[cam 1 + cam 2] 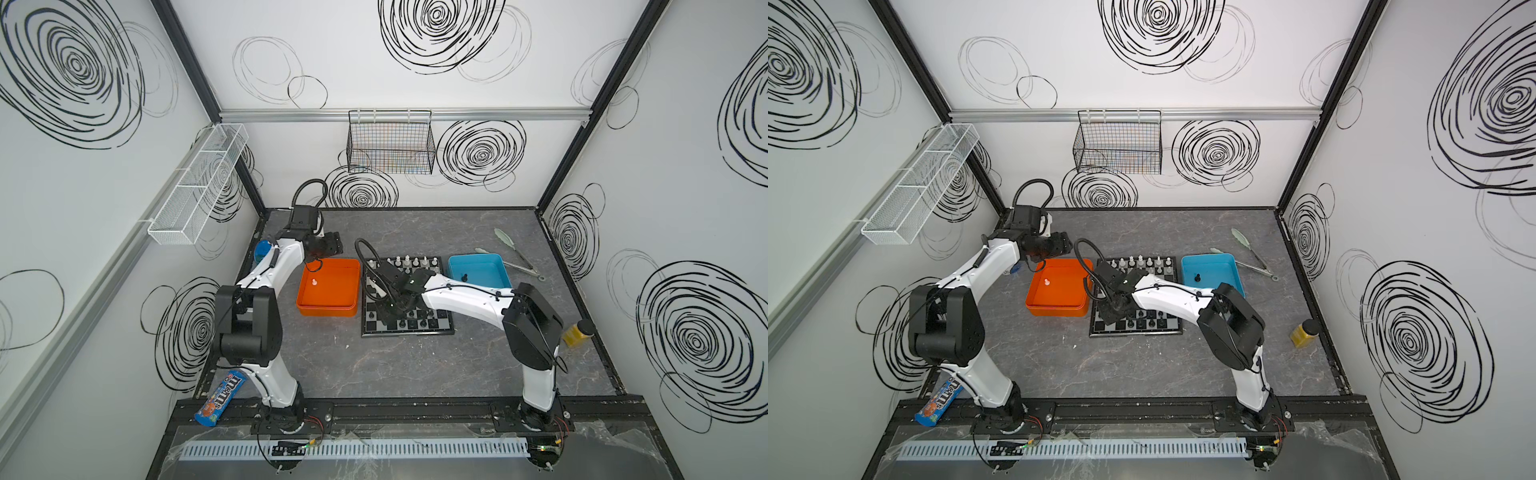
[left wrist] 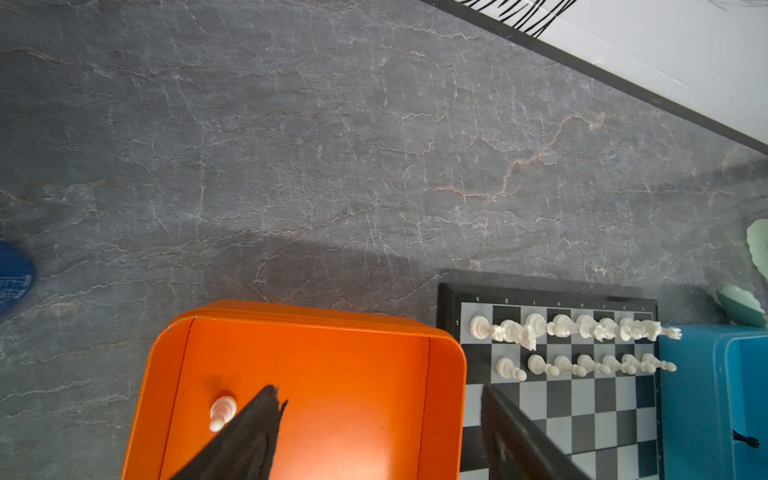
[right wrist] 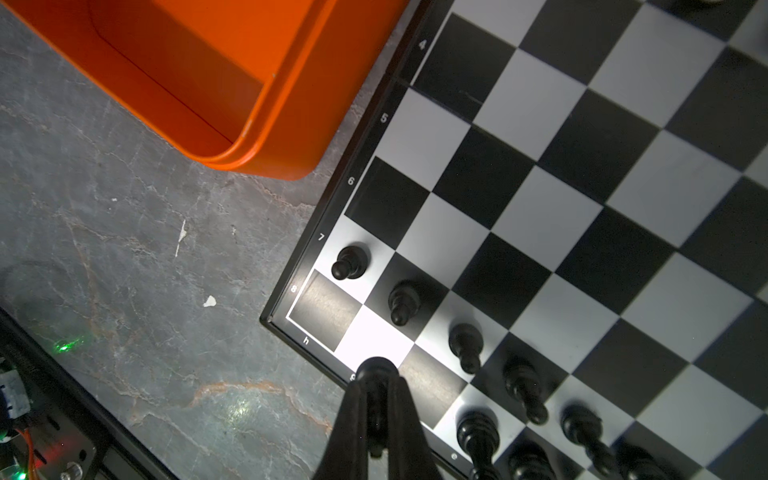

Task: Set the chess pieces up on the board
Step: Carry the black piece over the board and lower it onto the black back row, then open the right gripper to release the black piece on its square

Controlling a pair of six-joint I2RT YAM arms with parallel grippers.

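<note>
1. The right gripper (image 3: pixel 376 415) has its fingers pinched tight on a small black chess piece (image 3: pixel 376 368). The piece's round end shows just past the fingertips.
2. Right under the fingertips is a corner of the board (image 3: pixel 536 116), where several back-row squares are empty. The bright one is nearest the piece, but I cannot tell whether the piece touches the board.
3. Just beyond those squares stands a line of upright black pawns (image 3: pixel 350 262), close enough to be knocked over.
4. The safest move is probably to centre the piece over one square and lower it straight down. The fingers should let go only once it rests flat, then lift straight up.
5. Further out, the orange tray (image 3: pixel 291 104) sits just beside the board.
6. The left gripper (image 2: pixel 379 392) hangs over this tray, spread wide and empty, with a white pawn (image 2: pixel 222 409) beside one finger.
7. Far from both grippers, the blue tray (image 1: pixel 478 266) holds one black piece (image 1: pixel 465 276).
</note>
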